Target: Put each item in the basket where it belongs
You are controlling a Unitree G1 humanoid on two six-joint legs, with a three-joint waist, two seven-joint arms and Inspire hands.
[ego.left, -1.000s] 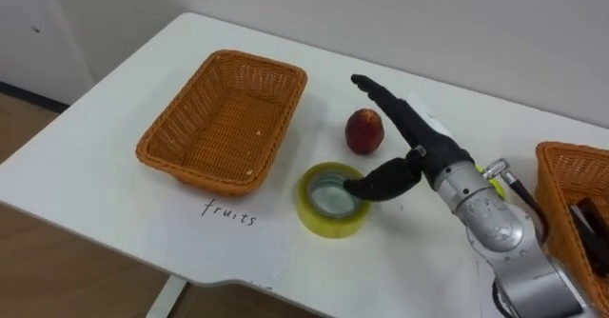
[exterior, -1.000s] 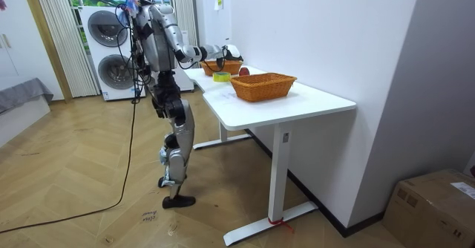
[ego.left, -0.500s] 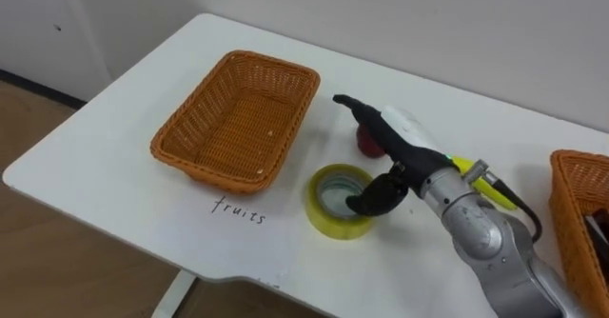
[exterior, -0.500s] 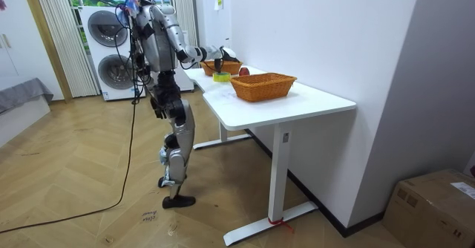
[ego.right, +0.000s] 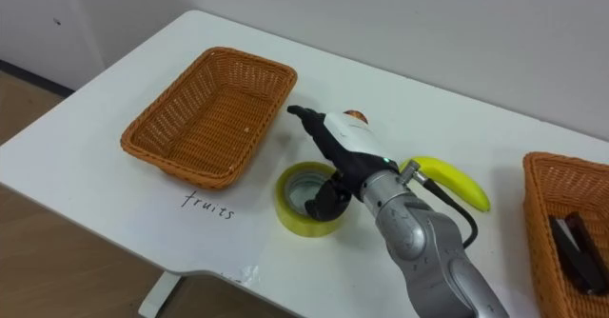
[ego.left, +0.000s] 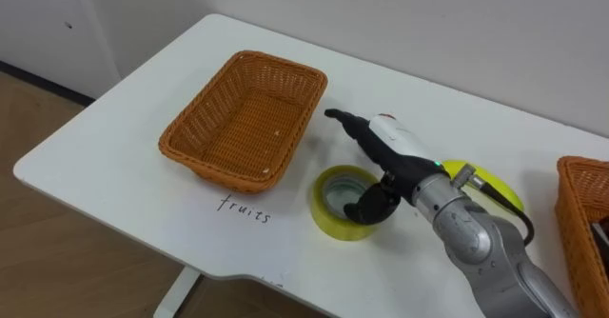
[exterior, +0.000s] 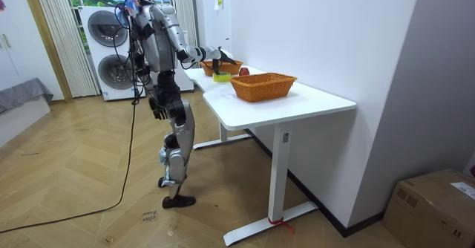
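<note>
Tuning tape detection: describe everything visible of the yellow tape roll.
The yellow tape roll lies flat on the white table, hole up: a wide glossy ring, paler greenish inside. It sits near the table's front edge, apart from the wicker basket on its left. The right hand's thumb curls over its right rim; contact cannot be told.

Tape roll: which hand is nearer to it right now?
Right. The right hand is at the yellow tape roll, thumb over its hole; the left hand hangs by the robot's hip, far from it.
</note>
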